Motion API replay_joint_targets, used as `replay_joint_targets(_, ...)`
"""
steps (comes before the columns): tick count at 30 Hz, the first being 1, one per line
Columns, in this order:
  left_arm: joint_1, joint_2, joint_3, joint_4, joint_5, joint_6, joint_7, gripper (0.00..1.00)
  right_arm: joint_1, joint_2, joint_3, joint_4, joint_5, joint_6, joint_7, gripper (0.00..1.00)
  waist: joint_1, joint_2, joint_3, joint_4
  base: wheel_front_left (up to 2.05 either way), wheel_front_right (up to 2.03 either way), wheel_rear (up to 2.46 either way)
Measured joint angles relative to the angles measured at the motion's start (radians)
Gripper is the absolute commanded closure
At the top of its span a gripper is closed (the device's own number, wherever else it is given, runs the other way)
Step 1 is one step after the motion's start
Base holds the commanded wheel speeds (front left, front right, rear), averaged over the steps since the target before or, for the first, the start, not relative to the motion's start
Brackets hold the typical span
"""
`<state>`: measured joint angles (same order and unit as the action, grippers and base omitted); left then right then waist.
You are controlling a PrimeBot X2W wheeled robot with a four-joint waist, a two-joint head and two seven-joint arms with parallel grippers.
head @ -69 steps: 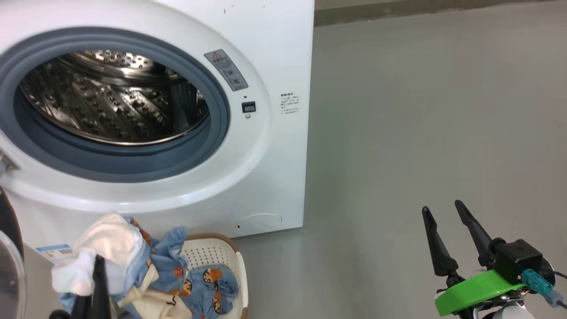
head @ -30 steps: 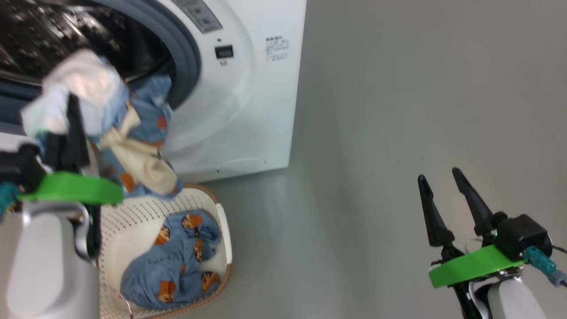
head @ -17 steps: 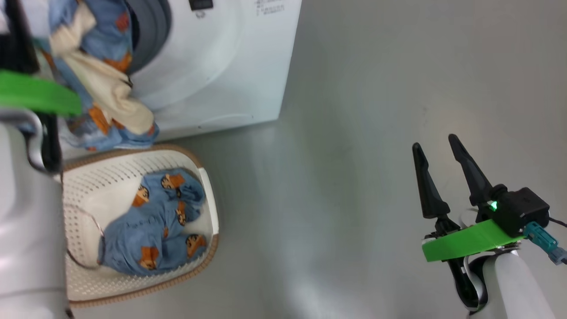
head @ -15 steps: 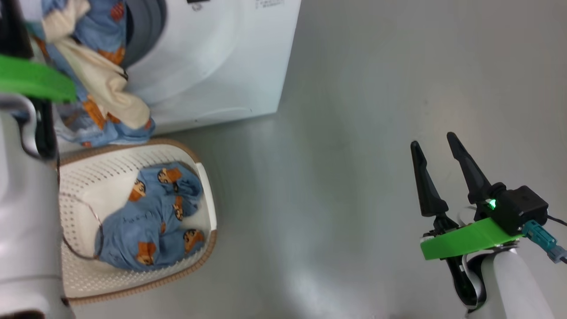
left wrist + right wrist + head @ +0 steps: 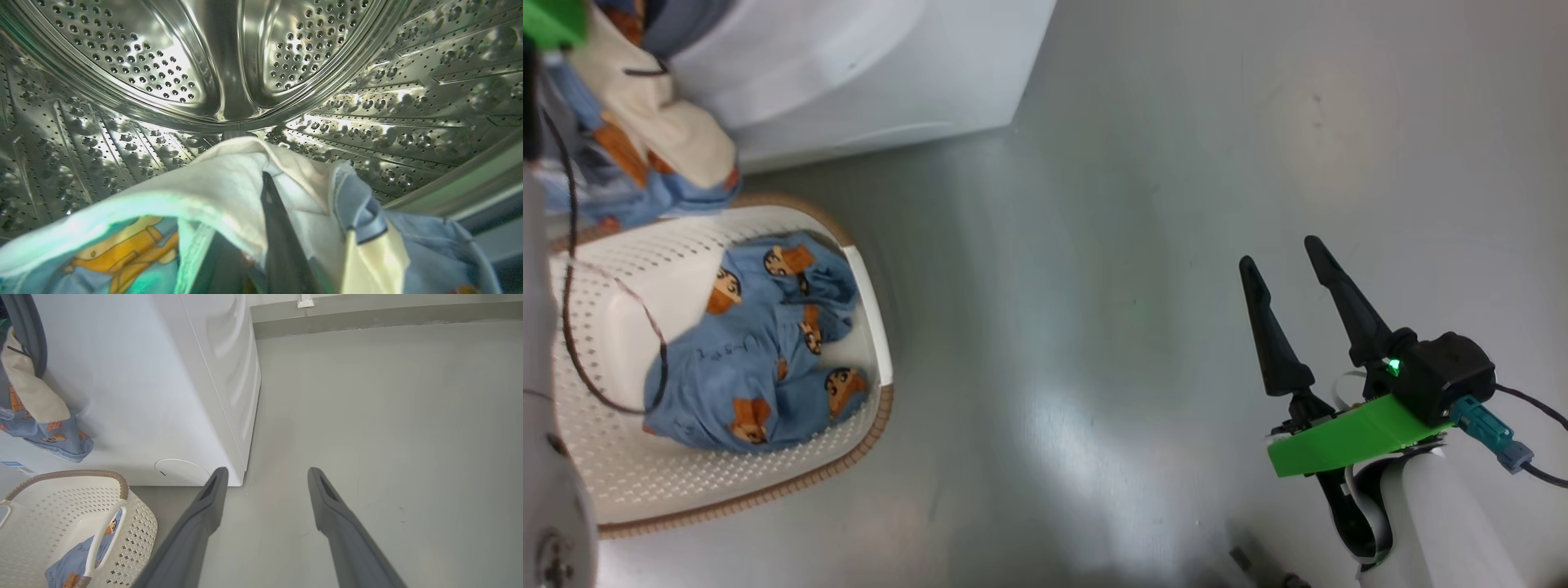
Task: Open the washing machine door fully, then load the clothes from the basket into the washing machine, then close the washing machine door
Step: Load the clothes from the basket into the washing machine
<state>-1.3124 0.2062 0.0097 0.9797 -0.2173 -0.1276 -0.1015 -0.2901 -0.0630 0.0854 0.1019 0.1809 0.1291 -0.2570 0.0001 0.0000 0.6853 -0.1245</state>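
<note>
Left tool is clenched on a bundle of clothes in cream, pale blue and blue with orange cartoon prints. One dark finger rises through the fabric in the lower middle of the left wrist view; the other is hidden under the cloth. Beyond the bundle, the perforated steel drum spreads across the upper part of that view, so the top of the bundle sits at the drum's mouth.

In the head view the rest of the bundle hangs in the upper left corner, down the white front of the washing machine, with its lower end just above the far rim of the basket. In the right wrist view it drapes out past the grey gasket at the upper left.

The basket stands on the grey floor at the lower left of the head view, just in front of the machine. A blue garment with orange prints lies bunched against its right side.

The right tool is released, its fingers spread with nothing between them. It hangs over bare floor at the lower right, well apart from the basket.
</note>
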Motion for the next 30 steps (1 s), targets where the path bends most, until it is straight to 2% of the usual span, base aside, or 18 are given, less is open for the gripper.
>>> replay_joint_targets(4, -0.055, 0.017, -0.034, 0.013, -0.037, 0.000, -0.006, 1.00, -0.013, 0.001, 0.004, -0.001, 0.000, 0.000, 0.000, 0.00, 0.0000, 0.0000, 0.041, -0.005, 0.00, 0.00, 0.00)
replay_joint_targets(9, -0.087, 0.047, -0.096, -0.011, -0.054, 0.000, -0.127, 1.00, -0.022, 0.002, 0.016, 0.004, 0.000, 0.000, 0.000, 0.00, 0.0000, 0.0000, 0.085, -0.010, 0.00, 0.00, 0.00)
replay_joint_targets(12, -0.095, 0.062, -0.116, -0.070, -0.044, 0.000, -0.151, 1.00, -0.022, 0.002, 0.027, 0.008, 0.000, 0.000, 0.000, 0.00, 0.0000, 0.0000, 0.104, -0.013, 0.00, 0.00, 0.00)
replay_joint_targets(18, -0.063, 0.076, -0.066, -0.384, 0.023, 0.002, -0.157, 1.00, -0.034, 0.005, 0.036, 0.008, 0.007, 0.000, 0.000, 0.00, -0.0001, 0.0000, 0.134, -0.019, 0.00, 0.00, 0.00)
replay_joint_targets(23, 0.019, 0.061, -0.026, -0.390, 0.042, 0.002, -0.157, 1.00, -0.046, 0.005, 0.036, 0.015, 0.007, 0.000, 0.000, 0.00, 0.0000, 0.0000, 0.138, -0.019, 0.00, 0.00, 0.00)
replay_joint_targets(24, 0.027, 0.054, -0.018, -0.385, 0.041, 0.002, -0.157, 0.62, -0.046, 0.005, 0.036, 0.017, 0.007, 0.000, 0.000, 0.00, 0.0000, 0.0000, 0.137, -0.018, 0.00, 0.00, 0.00)
replay_joint_targets(25, 0.030, 0.049, -0.011, -0.378, 0.041, 0.002, -0.157, 0.00, -0.047, 0.006, 0.036, 0.018, 0.007, 0.000, 0.000, 0.00, 0.0000, 0.0000, 0.136, -0.016, 0.00, 0.00, 0.00)
replay_joint_targets(30, 0.032, 0.035, 0.003, -0.343, 0.046, 0.002, -0.157, 0.00, -0.060, 0.006, 0.031, 0.019, 0.007, 0.000, 0.000, 0.00, 0.0000, 0.0000, 0.125, -0.007, 0.00, 0.00, 0.00)
